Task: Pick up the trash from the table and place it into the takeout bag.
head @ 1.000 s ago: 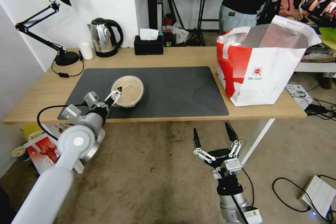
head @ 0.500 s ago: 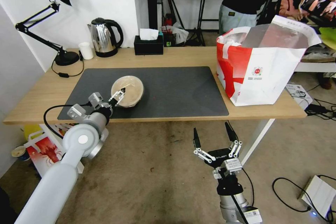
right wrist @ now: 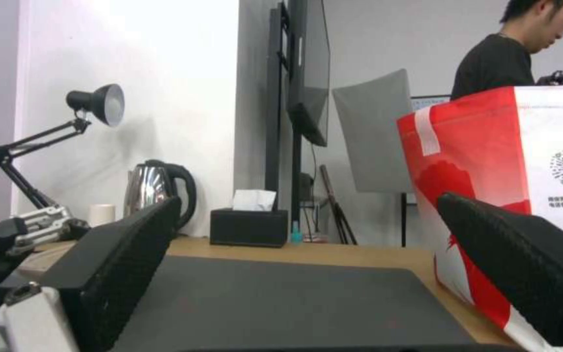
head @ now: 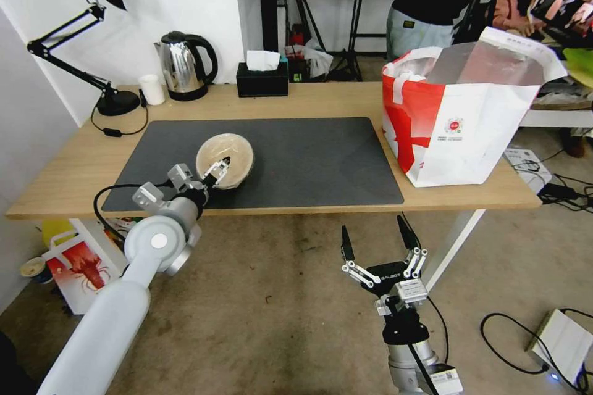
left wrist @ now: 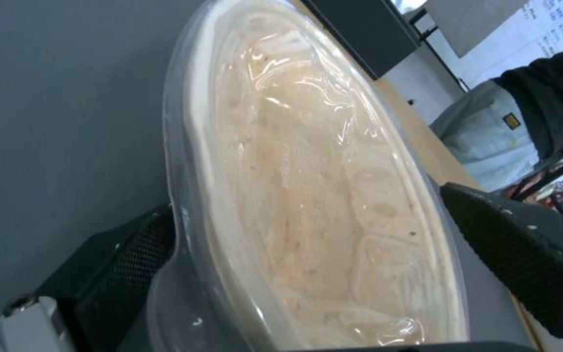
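1 beige bowl (head: 226, 159), 1 takeout bag (head: 460, 120), 1 kettle (head: 182, 66), 1 lamp (head: 92, 37)

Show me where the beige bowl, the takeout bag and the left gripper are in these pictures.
beige bowl (head: 231, 154): head view, on its inner wall.
takeout bag (head: 488, 129): head view, on its white front panel.
left gripper (head: 221, 168): head view, between its fingertips at the bowl's near rim.

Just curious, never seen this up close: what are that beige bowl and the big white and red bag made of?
The beige bowl looks like paper pulp or pale plastic, matte, under a glossy clear film or lid that wrinkles and shines in the left wrist view. The left hand is at its rim. The takeout bag seems to be woven or non-woven fabric, matte, with a silvery foil-like lining inside.
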